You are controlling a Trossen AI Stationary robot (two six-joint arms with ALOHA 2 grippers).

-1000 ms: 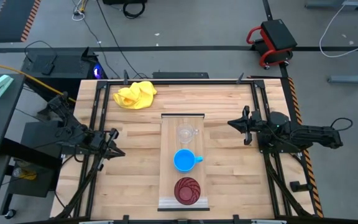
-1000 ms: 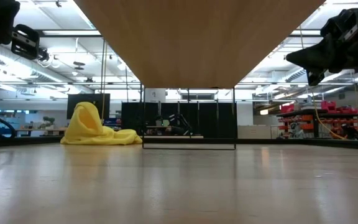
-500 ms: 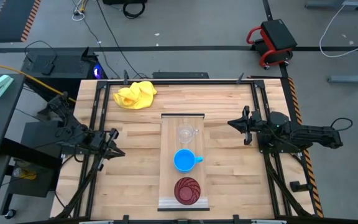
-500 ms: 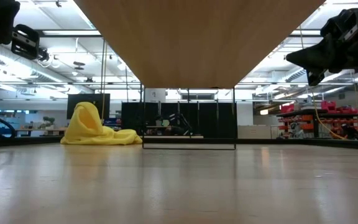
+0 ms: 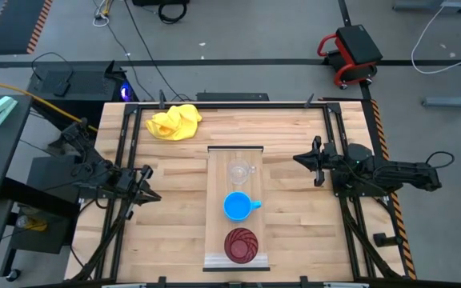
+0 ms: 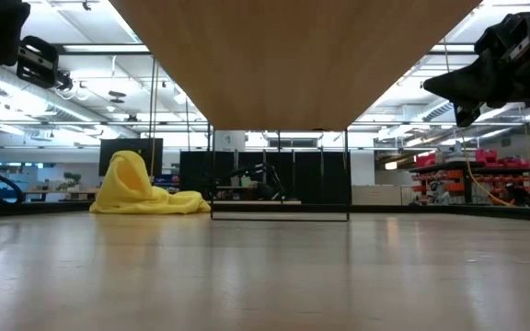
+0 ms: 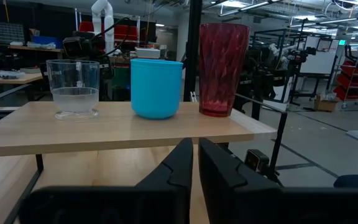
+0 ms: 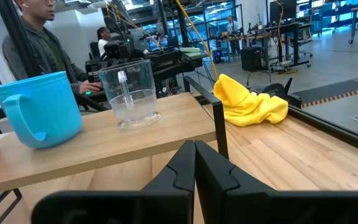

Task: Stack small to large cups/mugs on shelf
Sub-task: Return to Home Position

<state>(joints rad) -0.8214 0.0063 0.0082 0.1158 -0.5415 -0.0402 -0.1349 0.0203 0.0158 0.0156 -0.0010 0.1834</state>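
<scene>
Cups and mugs: I count three, one of each kind: one clear glass mug point(image 5: 240, 172), one blue mug point(image 5: 238, 206), one dark red ribbed cup point(image 5: 241, 244).
Handles: two that I can make out, one on the clear glass mug and one on the blue mug.
Shelf: one shelf point(image 5: 217, 190).
Cloths: one yellow cloth point(image 5: 174, 122).
Tables: one table point(image 5: 294, 232).
Grippers: two on my feeds, the left gripper point(image 7: 195, 144) and the right gripper point(image 8: 195, 146).
Fingers: two per gripper, four in all.
People: three I can pick out beyond the table, a near person point(image 8: 39, 43) and two farther people point(image 8: 102, 38).

Wooden shelf point(image 5: 218, 184) bearing clear mug point(image 5: 239, 171), blue mug point(image 5: 238, 206), red cup point(image 5: 241, 244); yellow cloth point(image 5: 174, 122) on tabletop point(image 5: 294, 216)
</scene>
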